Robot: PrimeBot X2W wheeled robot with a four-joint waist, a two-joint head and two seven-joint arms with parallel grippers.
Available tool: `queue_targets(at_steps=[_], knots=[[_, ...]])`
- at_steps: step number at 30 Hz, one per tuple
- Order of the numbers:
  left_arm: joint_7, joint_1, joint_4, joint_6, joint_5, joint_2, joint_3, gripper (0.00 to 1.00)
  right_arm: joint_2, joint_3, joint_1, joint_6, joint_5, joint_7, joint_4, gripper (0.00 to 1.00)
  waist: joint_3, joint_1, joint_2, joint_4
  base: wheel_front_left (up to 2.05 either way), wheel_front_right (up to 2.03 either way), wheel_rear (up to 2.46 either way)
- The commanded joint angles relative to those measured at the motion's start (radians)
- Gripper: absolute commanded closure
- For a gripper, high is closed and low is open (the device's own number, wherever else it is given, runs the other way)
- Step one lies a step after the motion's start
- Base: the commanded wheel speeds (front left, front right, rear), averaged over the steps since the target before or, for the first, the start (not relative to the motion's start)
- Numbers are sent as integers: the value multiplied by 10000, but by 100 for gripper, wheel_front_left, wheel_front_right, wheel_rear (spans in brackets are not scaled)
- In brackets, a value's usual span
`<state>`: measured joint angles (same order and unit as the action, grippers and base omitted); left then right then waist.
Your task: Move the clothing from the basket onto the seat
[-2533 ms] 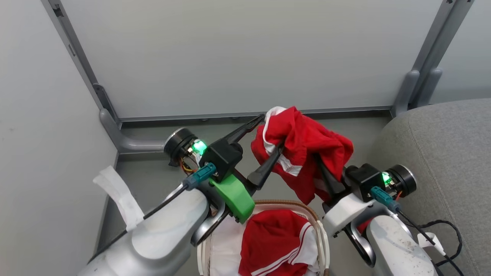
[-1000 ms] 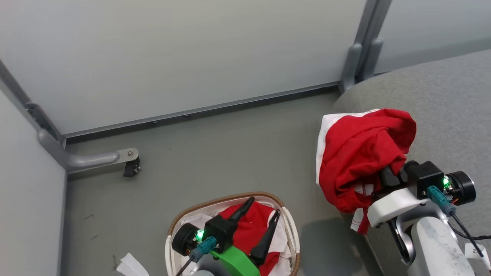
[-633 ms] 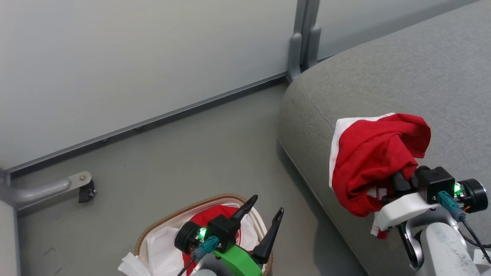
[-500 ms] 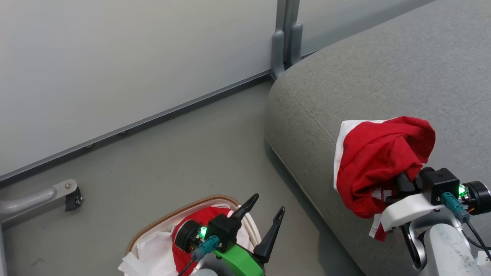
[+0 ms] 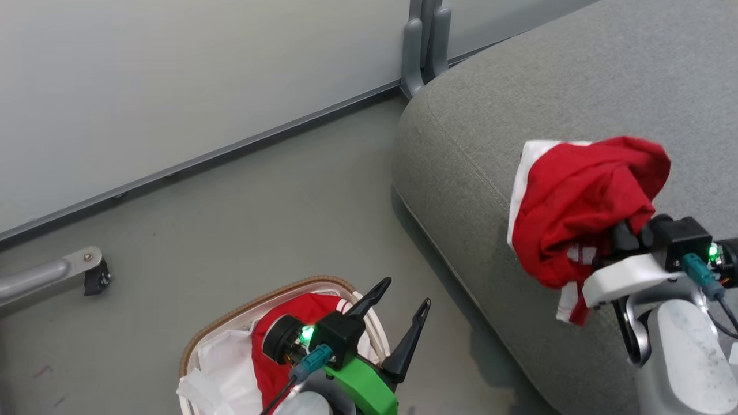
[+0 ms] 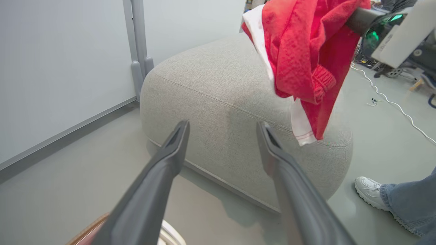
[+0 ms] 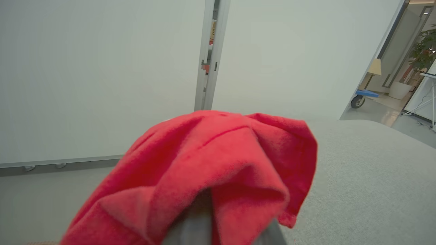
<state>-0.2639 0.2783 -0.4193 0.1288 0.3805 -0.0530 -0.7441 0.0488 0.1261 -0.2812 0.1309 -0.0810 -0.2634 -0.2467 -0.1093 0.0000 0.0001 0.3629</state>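
My right pincer (image 5: 618, 235) squeezes a red cloth (image 5: 576, 196) tight above the seat (image 5: 490, 115). My left pincer (image 5: 405, 293) gapes wide, holding nothing, by the basket (image 5: 230, 314).

Pale partition panels (image 5: 173, 69), grey metal post (image 5: 424, 34), smooth grey floor (image 5: 259, 213), castered foot (image 5: 89, 274)

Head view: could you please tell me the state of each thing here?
left gripper, open and empty, above the basket.
right gripper, shut on the red garment.
red garment, bunched, held aloft over the seat.
basket, upright on the floor, red-and-white clothing inside.
seat, nothing laid on its visible part yet.
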Motion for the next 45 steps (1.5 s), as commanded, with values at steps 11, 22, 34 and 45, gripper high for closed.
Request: queue_targets(at_steps=[11,22,34,45], knots=[[-9,1092,181,33,-563,-654,277,0,1325,892,-4194,-4,-551,-22,-1625,100,-2442,0,-1,-993,0,0,0],[-9,2204,561,33,-1127,-1154,429,0,3236,1773,-7480,-4,-396,-21,-3485,100,-4724,0,-1,-1692,0,0,0],[-9,2491,621,33,-1423,-1257,575,0,3483,2675,-7032,-8,-859,-22,-5336,100,-5650,0,-1,-1870,0,0,0],[-9,2128,478,31,-1417,-1225,912,0,2928,2927,-5876,-8,-1031,-22,-5152,3,-5293,0,-1,-1442,0,0,0]])
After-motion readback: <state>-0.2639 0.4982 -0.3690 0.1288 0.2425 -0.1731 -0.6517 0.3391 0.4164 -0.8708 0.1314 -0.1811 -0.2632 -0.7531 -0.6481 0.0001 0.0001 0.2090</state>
